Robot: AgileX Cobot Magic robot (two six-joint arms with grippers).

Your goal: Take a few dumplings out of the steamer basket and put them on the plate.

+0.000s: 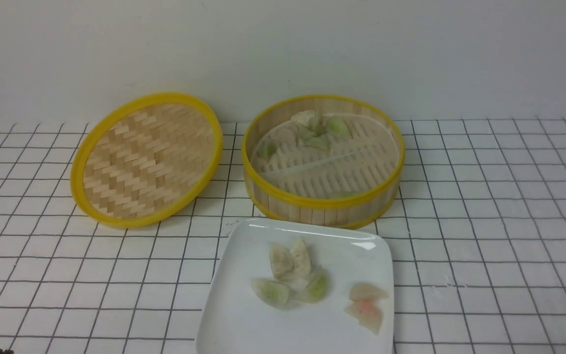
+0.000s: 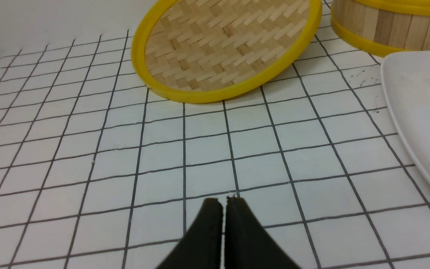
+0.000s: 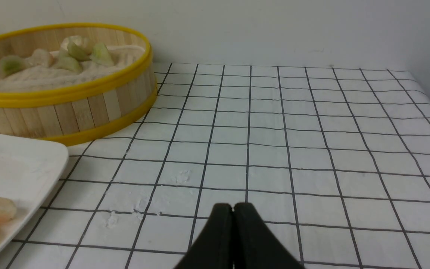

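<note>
The steamer basket (image 1: 323, 201) stands at the back centre with several dumplings (image 1: 318, 132) along its far side; it also shows in the right wrist view (image 3: 88, 104). The white plate (image 1: 243, 314) lies in front of it and holds several dumplings (image 1: 293, 275), two of them pinkish (image 1: 366, 307). My left gripper (image 2: 223, 201) is shut and empty over the checked cloth, left of the plate (image 2: 420, 112). My right gripper (image 3: 233, 206) is shut and empty over the cloth, right of the plate (image 3: 21, 164). Neither gripper shows in the front view.
The flat woven lid (image 1: 145, 160) leans tilted left of the basket, also in the left wrist view (image 2: 222, 48). A white cloth with a black grid (image 1: 484, 236) covers the table. A pale wall (image 1: 283, 49) stands close behind.
</note>
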